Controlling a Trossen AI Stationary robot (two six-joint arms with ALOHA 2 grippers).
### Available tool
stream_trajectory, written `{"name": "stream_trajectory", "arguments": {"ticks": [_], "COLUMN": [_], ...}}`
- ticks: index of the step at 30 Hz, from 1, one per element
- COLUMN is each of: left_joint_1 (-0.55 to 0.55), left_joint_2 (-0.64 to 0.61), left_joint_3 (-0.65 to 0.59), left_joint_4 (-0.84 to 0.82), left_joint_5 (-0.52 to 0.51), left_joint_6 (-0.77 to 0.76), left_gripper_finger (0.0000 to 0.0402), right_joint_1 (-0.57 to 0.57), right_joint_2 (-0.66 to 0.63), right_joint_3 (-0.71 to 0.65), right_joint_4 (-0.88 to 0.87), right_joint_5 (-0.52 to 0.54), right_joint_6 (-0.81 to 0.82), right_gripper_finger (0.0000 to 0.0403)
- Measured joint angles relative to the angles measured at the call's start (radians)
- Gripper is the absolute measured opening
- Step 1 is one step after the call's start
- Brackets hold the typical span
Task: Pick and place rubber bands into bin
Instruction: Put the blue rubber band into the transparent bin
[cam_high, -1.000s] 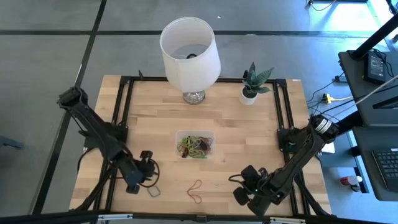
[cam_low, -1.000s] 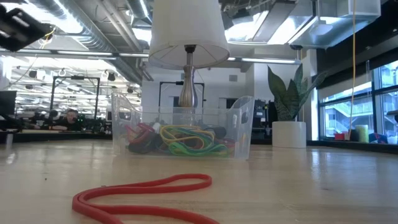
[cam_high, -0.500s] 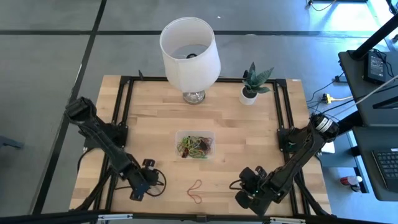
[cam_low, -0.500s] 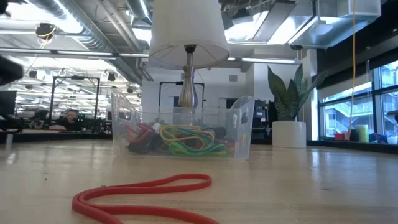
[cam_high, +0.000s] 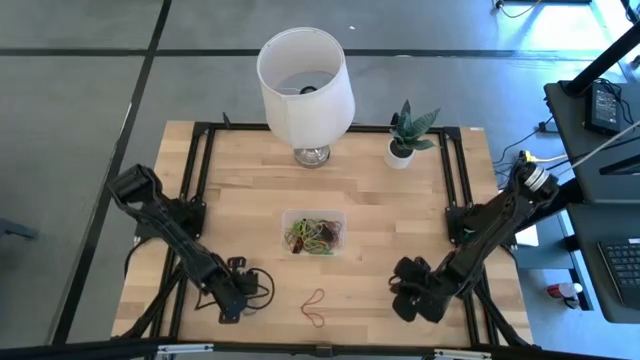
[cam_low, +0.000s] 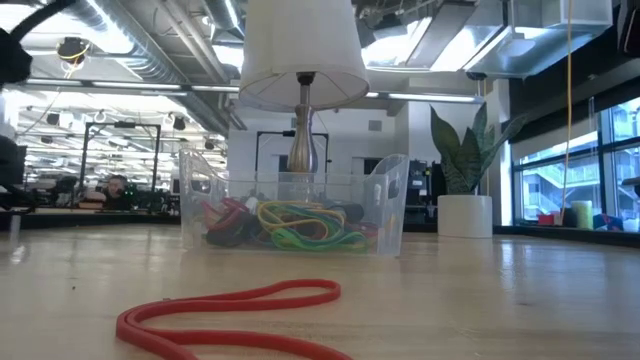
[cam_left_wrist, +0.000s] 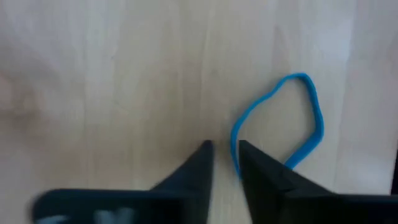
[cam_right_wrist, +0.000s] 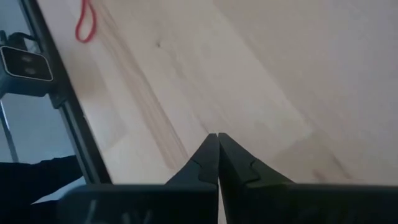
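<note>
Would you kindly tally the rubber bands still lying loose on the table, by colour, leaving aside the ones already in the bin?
Red rubber band: 1
Blue rubber band, partly hidden by the left gripper: 1
Total loose outside the bin: 2

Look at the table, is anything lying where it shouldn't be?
Yes. Two rubber bands are outside the bin: a red rubber band on the wood near the front edge, and a blue rubber band right by the left gripper. The others sit inside.
</note>
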Motion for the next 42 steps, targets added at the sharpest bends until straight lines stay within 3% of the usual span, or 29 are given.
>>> {"name": "stream_trajectory", "arguments": {"ticks": [2, 5, 10, 20, 26, 28, 34, 42], "left_joint_1": [-0.002, -0.005, 0.001, 0.056, 0.165, 0.208, 0.264, 0.21], "left_joint_2": [0.006, 0.01, 0.012, 0.013, 0.012, 0.012, 0.045, 0.167], "left_joint_3": [0.01, 0.041, 0.169, 0.49, 0.629, 0.646, 0.646, 0.646], "left_joint_4": [-0.01, -0.045, -0.147, -0.486, -0.571, -0.57, -0.581, -0.611], "left_joint_5": [-0.014, -0.038, -0.036, -0.219, -0.308, -0.286, -0.098, -0.049], "left_joint_6": [-0.054, -0.113, -0.132, -0.119, 0.02, 0.082, 0.193, 0.199], "left_gripper_finger": [0.0024, 0.0005, 0.0002, 0.0001, 0.0001, 0.0001, 0.0009, 0.0094], "right_joint_1": [0.0, 0.0, 0.0, 0.0, 0.01, 0.024, 0.087, 0.149], "right_joint_2": [-0.036, -0.086, -0.148, -0.191, -0.19, -0.19, -0.19, -0.19], "right_joint_3": [-0.03, -0.068, -0.111, -0.172, -0.197, -0.198, -0.198, -0.198], "right_joint_4": [0.004, 0.001, 0.002, 0.005, 0.05, 0.057, 0.064, 0.059], "right_joint_5": [0.001, 0.002, 0.001, 0.0, 0.0, 0.0, 0.001, 0.059], "right_joint_6": [-0.005, -0.052, -0.139, -0.228, -0.228, -0.227, -0.175, -0.11], "right_gripper_finger": [0.0, 0.0, 0.0, 0.0, 0.0, 0.0, 0.0, 0.0]}}
